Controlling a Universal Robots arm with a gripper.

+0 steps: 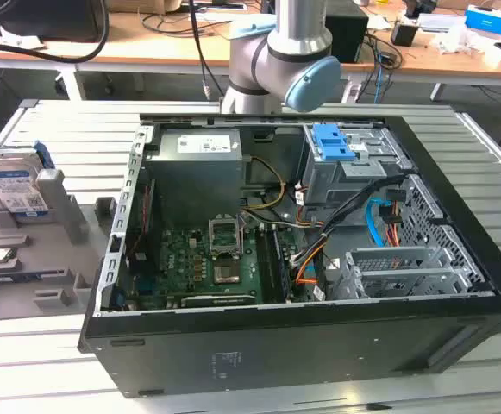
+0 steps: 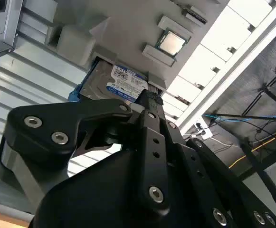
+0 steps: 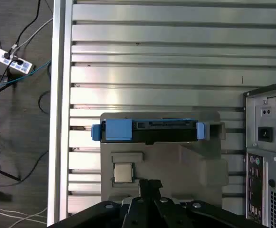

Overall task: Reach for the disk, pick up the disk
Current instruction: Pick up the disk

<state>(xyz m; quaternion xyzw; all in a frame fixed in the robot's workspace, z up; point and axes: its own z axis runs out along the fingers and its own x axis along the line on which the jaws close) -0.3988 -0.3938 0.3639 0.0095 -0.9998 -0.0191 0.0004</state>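
Disk: We saw the disk (image 1: 13,185) at the middle left of the exterior view. It stood on its edge in a grey holder (image 1: 65,216), and its white and blue label faced us.
Disk from the arm: In the first wrist view the disk (image 3: 149,130) showed its thin side, with blue plastic along it. In the second wrist view we could see its label (image 2: 123,83).
Claw: In both wrist views the black claw (image 3: 150,184) (image 2: 149,97) was clenched, its fingers pressed together with nothing between them.
Claw and disk: They were apart and did not touch. In the first wrist view the tip of the claw was over the grey holder, close to a small chip (image 3: 123,172).
Chip: It was square and silver and sat in a pocket of the holder, near the disk.
Arm: The grey arm (image 1: 289,52) was at the top middle of the exterior view, behind the computer box.
Computer box: The big black box (image 1: 302,354) lay open in the middle of the exterior view, with a green board (image 1: 203,263) and wires inside.
Blue piece: A small blue plastic piece (image 1: 332,142) sat on a metal cage in the box.
Counter: The silver counter (image 1: 69,129) with long slats carried the holder and the box.
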